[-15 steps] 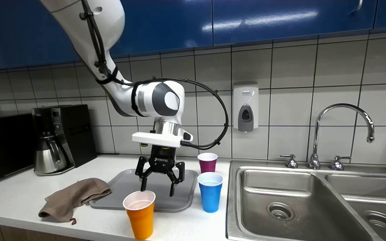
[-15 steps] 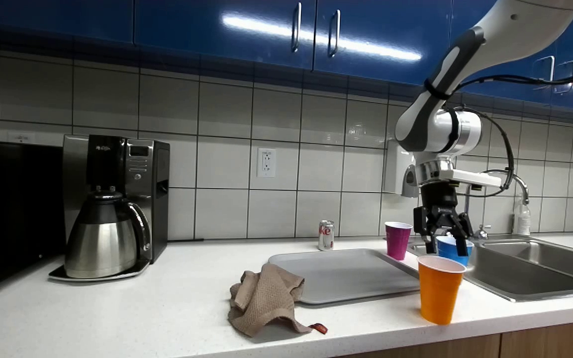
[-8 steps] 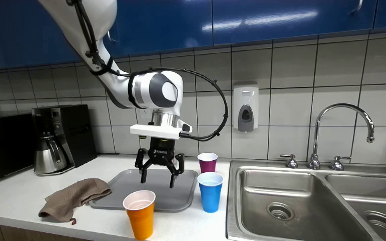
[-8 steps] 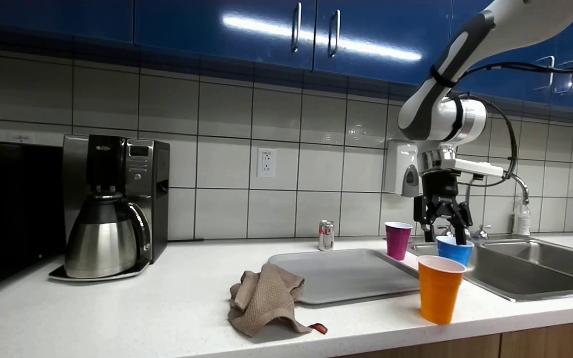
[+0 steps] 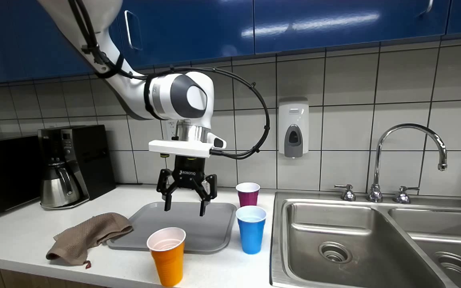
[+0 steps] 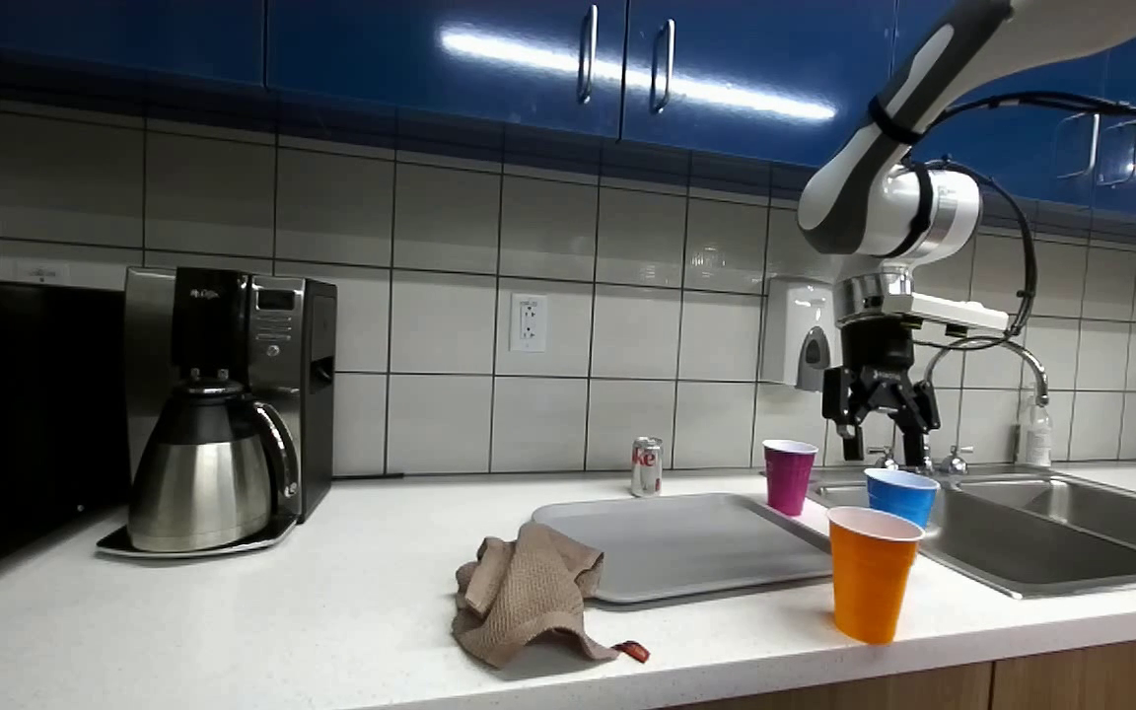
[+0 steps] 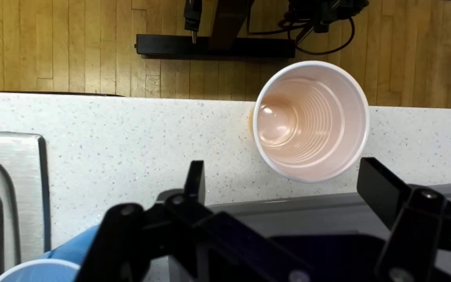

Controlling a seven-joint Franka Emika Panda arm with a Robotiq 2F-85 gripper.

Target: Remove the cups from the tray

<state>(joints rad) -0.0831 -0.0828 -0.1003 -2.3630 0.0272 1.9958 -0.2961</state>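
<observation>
"Where's the orange cup, seen from the jaws?"

"Lower, and out past the fingertips, toward the front edge of the counter — upright, mouth up, its long axis roughly in line with the downward-pointing fingers. It stands just beside the tray, not on it."

"Anything in the grip?"

"Nothing. The gripper hangs with its fingers spread apart, empty between them, higher than the cup's rim."

"And the other two?"

"The blue cup is below the jaws, over toward the sink; in the wrist view a finger hides part of it. The purple cup is off to that same side but farther back, nearer the wall. Both upright, both off the tray."

"So the job's done?"

"I'd judge so, for the three cups in sight. The coming move turns on that gap to the orange one: no cup sits between or around the fingers, so lifting away looks free. Dropping or swinging low toward the sink might knock a rim — such thin cups would likely tip easily."

"And straight beneath?"

"Tray shows under the jaws in the wrist view; which part, I can't tell. The brown cloth lies lower, on the side away from the sink."
</observation>
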